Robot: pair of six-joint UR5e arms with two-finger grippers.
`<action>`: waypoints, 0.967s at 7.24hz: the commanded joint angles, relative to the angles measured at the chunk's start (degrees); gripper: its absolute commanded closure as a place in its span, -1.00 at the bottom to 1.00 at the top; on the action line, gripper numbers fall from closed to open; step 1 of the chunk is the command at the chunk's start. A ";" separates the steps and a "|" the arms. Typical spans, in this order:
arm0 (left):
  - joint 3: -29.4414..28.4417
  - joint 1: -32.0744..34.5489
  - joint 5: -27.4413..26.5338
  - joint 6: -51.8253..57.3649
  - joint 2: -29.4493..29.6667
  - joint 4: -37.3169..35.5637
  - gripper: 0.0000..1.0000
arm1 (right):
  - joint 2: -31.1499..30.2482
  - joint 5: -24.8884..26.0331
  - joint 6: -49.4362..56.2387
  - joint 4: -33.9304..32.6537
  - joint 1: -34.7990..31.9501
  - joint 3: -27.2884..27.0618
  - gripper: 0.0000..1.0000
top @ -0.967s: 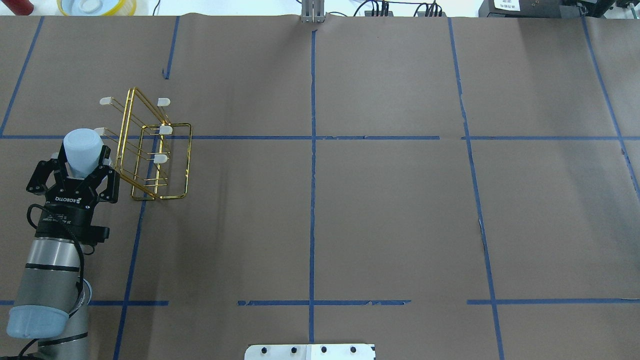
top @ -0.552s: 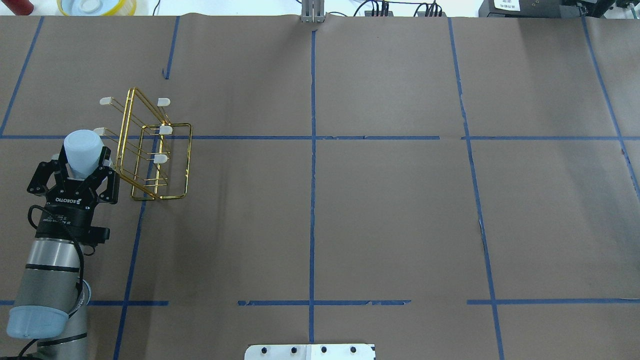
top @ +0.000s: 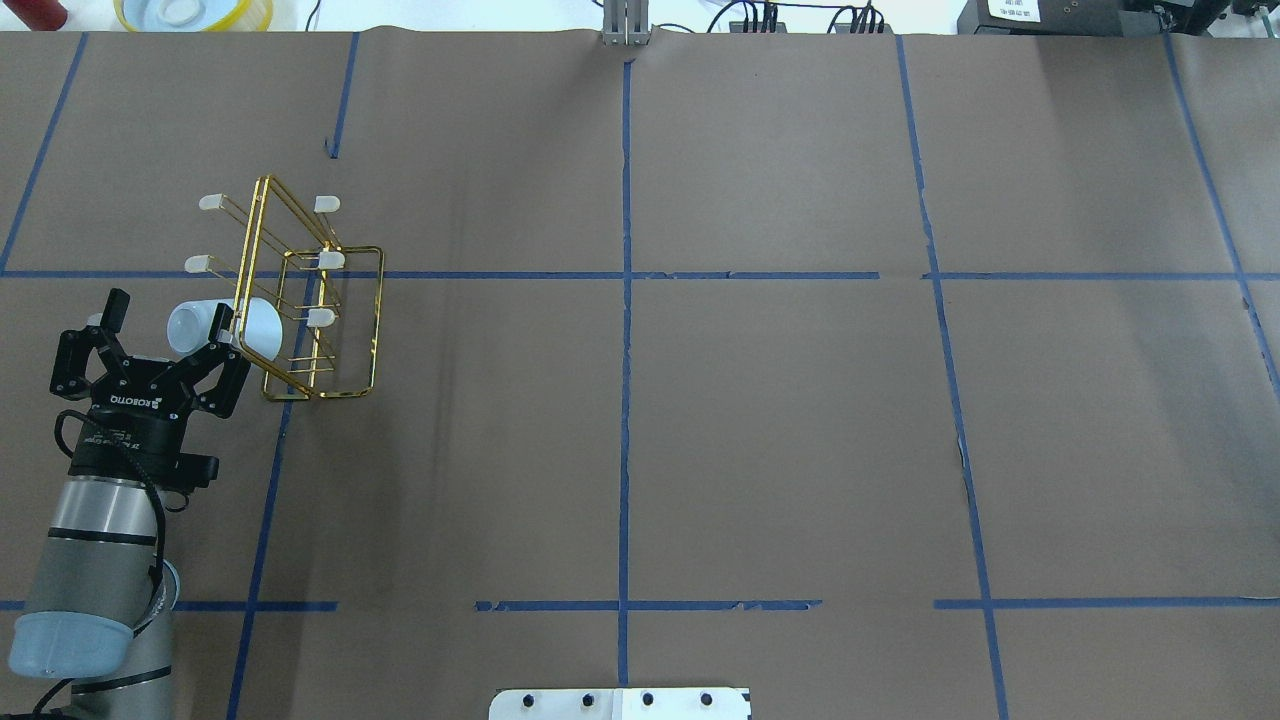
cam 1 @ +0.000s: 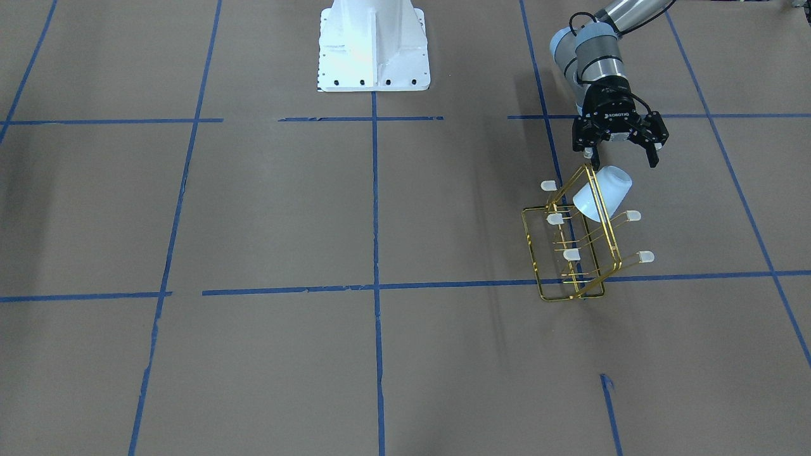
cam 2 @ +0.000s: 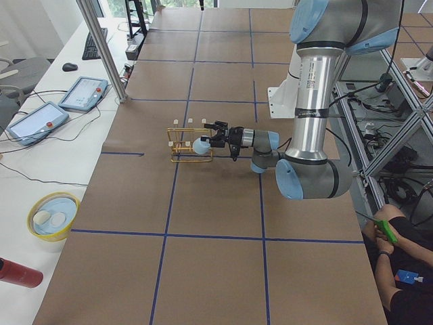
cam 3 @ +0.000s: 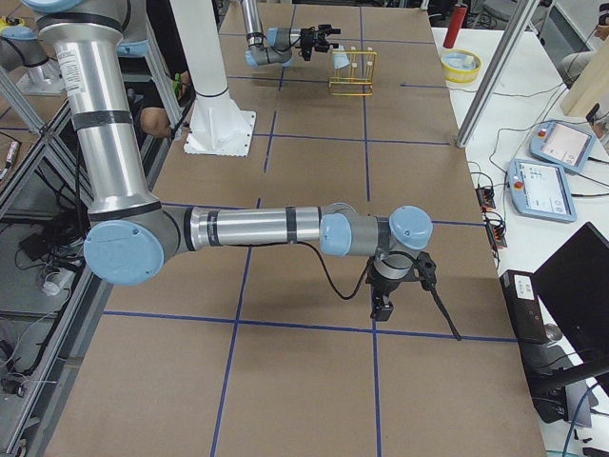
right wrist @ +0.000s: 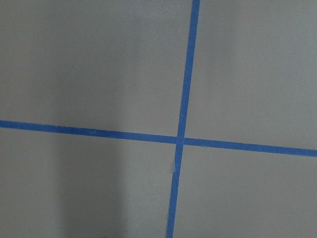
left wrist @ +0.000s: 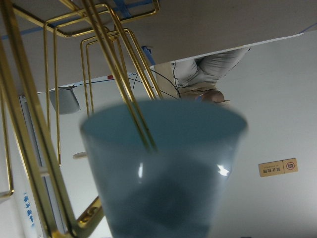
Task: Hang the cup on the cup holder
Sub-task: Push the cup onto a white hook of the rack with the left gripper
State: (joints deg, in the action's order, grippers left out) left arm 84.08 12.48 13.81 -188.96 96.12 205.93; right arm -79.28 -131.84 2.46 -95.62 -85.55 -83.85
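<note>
Now my left end effector (top: 170,312) is spread open; the cup (top: 260,325) seems hung on the rack (top: 381,310), so next I withdraw straight back.

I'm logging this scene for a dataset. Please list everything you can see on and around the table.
cup: one, pale blue, tilted on a rack prong
rack: one, gold, table's left part
table: one, brown with blue tape
bowl: one, yellow, side bench
red cylinder: one, near bowl
pendants: two, grey, side bench
base: one, white, table edge
left gripper: black, open, beside cup
right gripper: black, above bare table
</note>
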 commanded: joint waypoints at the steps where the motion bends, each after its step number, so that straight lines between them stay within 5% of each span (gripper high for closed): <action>1: 0.64 0.00 0.16 0.00 -0.40 0.00 -1.00 | 0.00 0.00 0.00 0.00 -0.05 0.00 -1.00; 4: 9.83 0.53 5.75 3.66 -6.78 -2.97 -1.00 | 0.00 0.00 0.00 0.00 -0.05 0.00 -1.00; 7: 10.49 2.72 11.21 18.04 -9.72 -2.38 -1.00 | 0.00 0.00 0.00 0.00 0.04 0.00 -1.00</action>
State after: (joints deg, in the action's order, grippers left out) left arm 94.21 14.22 21.99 -177.77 87.29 203.33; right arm -79.28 -131.84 2.46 -95.63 -85.56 -83.85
